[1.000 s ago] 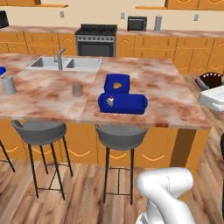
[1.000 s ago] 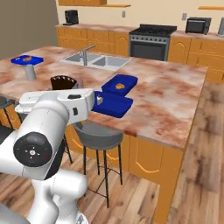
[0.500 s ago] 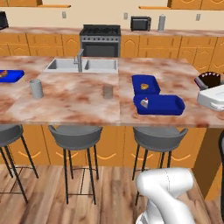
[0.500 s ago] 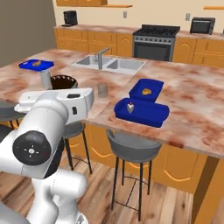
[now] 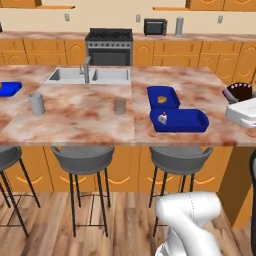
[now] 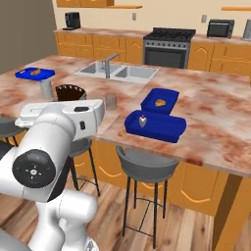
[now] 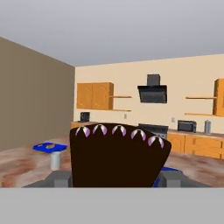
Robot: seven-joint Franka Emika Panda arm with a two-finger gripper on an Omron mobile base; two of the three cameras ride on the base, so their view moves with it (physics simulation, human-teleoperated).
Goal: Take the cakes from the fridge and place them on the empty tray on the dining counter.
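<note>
Gripping the chocolate cake between part-open jaws, the gripper is carrying a soft, crushable slice; sides bearing light pressure.

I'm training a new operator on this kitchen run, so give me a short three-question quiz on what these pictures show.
1. True or false: the white cake lies in the near blue tray.
2. What sits between the fingertips of the gripper? A) an apple B) the chocolate cake C) a bottle
3. How many grey cups stand on the dining counter?

Key: 1 true; 2 B; 3 two.
</note>
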